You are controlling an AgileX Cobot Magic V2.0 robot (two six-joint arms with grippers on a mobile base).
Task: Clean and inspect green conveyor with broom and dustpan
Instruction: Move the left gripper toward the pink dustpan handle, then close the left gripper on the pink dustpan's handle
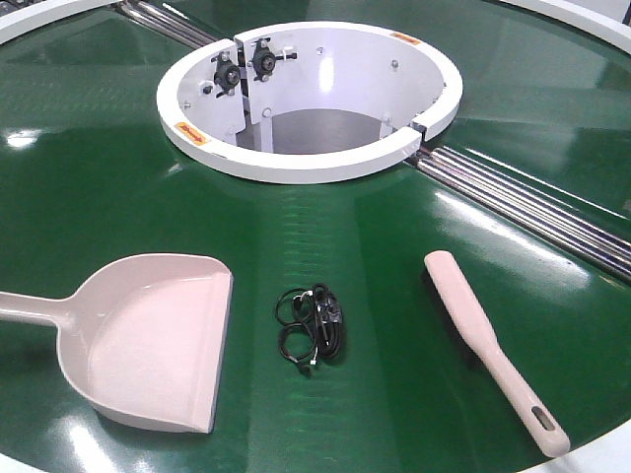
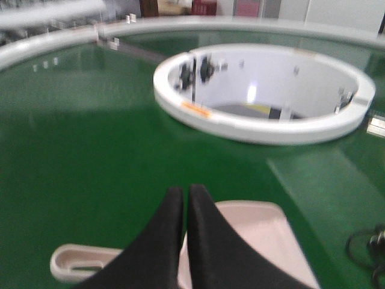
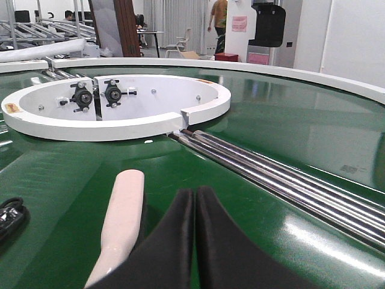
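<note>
Lying on the conveyor (image 1: 118,187) along its front edge: dustpan (image 1: 148,345) leftward, cable (image 1: 314,325) midway, broom (image 1: 488,345) rightward. Both the left gripper (image 2: 184,191) and right gripper (image 3: 195,194) have jaws together, holding nothing.

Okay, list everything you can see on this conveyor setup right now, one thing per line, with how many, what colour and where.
green conveyor: one, glossy dark green, filling the scene
white ring: one, white, centre of the belt, far side
silver rods: several, silver, running outward from the ring to the right; more at far left
dustpan: one, pale beige, on the belt near left, lip facing right
black cable bundle: one, black, on the belt between dustpan and broom
broom: one, pale beige, on the belt near right, handle toward the near edge
person: one, yellowish top, far background
left gripper: one, black, shut, short of the dustpan
right gripper: one, black, shut, beside the broom
</note>
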